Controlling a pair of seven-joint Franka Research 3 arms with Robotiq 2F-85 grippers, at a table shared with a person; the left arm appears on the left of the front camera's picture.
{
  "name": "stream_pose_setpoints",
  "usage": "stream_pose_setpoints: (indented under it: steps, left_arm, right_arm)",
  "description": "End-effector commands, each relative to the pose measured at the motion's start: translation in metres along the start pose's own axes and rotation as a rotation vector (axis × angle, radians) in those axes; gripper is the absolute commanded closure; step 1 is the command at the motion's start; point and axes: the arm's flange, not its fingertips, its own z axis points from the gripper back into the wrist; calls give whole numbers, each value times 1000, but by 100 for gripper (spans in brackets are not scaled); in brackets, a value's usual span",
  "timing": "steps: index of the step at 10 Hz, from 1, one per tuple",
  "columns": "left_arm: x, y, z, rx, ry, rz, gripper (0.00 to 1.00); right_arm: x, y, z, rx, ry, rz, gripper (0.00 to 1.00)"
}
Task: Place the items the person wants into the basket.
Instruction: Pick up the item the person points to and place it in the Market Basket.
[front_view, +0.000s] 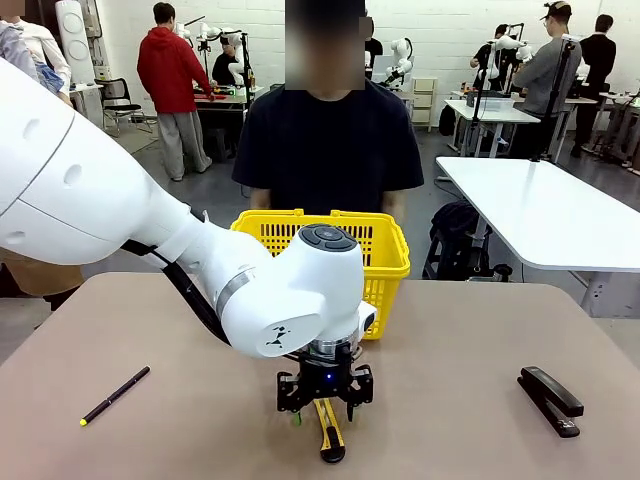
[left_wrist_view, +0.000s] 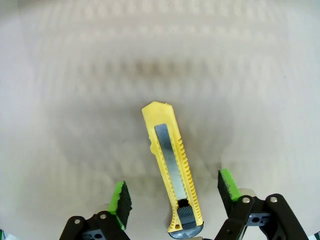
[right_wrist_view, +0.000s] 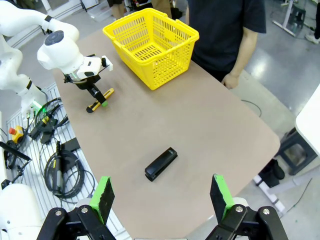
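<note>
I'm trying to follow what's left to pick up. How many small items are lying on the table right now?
3: a yellow utility knife under the left gripper, near the table's front edge; a thin black pen toward the robot's left; a black stapler toward its right. Anything inside the yellow basket may be hidden.

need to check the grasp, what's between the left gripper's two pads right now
The utility knife lies lengthwise on the table between the left gripper's green pads, with gaps either side, seen in the left wrist view.
</note>
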Motion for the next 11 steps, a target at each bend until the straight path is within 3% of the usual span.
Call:
stream_pose_setpoints:
  steps: [1,2,4,5,7,11]
  left_arm:
    - [-4,-7,-8,-21,-72,35,63]
    - [-4,-7,-8,-21,-71,33,100]
    - [-3,-8,-8,-22,-59,37,100]
    - [-3,-8,-8,-20,-57,34,88]
    - [-3,-8,-8,-20,-43,31,100]
    - [-3,-7,-6,-26,-31,9,100]
  right_arm:
    - [0,-1,1,5,-11,7,0]
    - [0,-1,1,5,-11,7,0]
    - [0,-1,1,5,-11,7,0]
    - [0,-1,1,5,-11,7,0]
    - [0,-1,1,5,-11,7,0]
    - [0,-1,1,5,-11,7,0]
